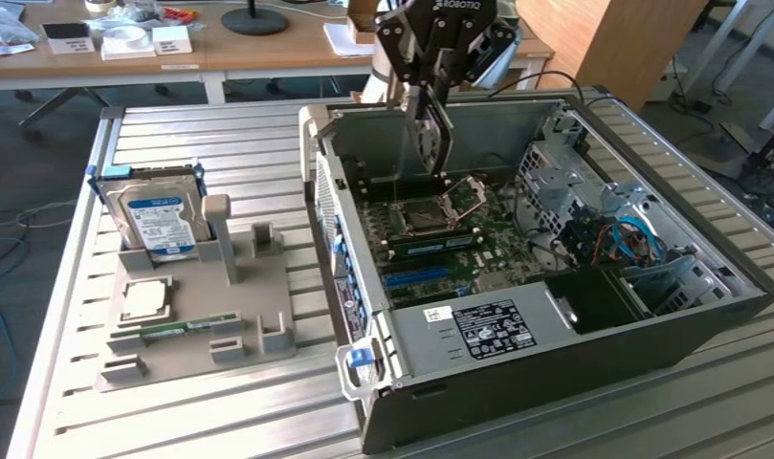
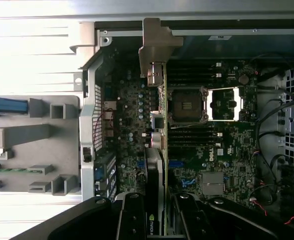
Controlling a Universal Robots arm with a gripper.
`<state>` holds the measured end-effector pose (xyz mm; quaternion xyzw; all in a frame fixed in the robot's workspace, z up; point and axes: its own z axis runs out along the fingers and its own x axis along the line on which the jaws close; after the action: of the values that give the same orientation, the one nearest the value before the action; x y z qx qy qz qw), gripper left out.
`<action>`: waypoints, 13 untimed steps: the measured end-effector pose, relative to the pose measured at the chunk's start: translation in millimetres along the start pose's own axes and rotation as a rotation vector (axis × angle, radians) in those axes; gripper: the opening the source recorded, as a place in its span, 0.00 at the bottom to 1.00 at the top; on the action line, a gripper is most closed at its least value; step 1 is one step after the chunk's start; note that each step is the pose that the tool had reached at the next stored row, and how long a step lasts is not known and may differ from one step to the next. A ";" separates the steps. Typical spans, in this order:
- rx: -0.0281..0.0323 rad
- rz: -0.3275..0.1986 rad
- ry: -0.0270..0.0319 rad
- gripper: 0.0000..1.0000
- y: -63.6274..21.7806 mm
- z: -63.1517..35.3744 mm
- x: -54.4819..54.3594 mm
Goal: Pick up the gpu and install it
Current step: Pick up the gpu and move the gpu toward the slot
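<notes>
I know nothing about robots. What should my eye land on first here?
First, the gripper holding the gpu on edge above the motherboard inside the open computer case. Next, on the exterior view's left, a grey holder with a hard drive standing upright in it.

Below the claw [image 1: 428, 96], the open computer case [image 1: 591, 373] can be entered freely from above; the held card [image 1: 432, 139] hangs in open air, well above the raised socket lid [image 1: 470, 195]
</notes>
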<state>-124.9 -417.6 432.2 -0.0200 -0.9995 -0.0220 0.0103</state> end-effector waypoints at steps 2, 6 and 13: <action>0.0000 0.000 0.0000 0.27 0.1 0.0 -0.3; -0.0001 -0.001 0.0000 0.27 0.3 0.0 -1.2; 0.0000 -0.001 0.0000 0.27 0.7 0.0 -3.2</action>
<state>-121.6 -417.0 432.2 -0.0196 -0.9995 -0.0220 0.0103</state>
